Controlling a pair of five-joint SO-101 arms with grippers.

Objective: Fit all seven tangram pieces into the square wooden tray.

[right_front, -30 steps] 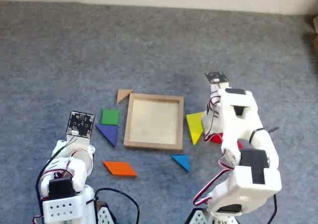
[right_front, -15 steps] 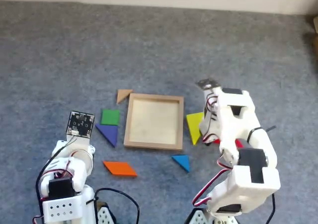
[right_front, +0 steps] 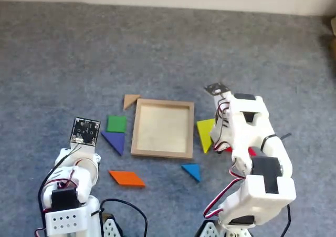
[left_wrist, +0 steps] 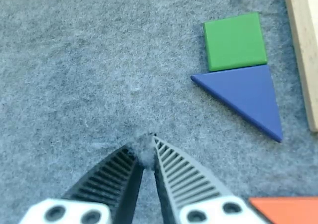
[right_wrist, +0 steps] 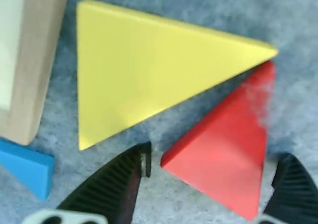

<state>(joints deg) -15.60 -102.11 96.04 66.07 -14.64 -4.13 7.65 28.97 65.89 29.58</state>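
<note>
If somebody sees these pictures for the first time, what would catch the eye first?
The square wooden tray lies empty in the middle of the grey carpet. At its right side, the right claw is open with the red triangle between its fingers, beside the big yellow triangle. The left claw is shut over bare carpet near the green square and the blue triangle.

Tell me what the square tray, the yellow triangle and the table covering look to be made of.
Tray: pale unpainted wood with a matt finish, judging by its light tan colour and raised frame. Yellow triangle: probably painted wood, though plastic is possible; the colour is flat and even, the edges thick and crisp. Table covering: grey-blue felt or short-pile carpet, with fuzzy, flecked fibres.
</note>
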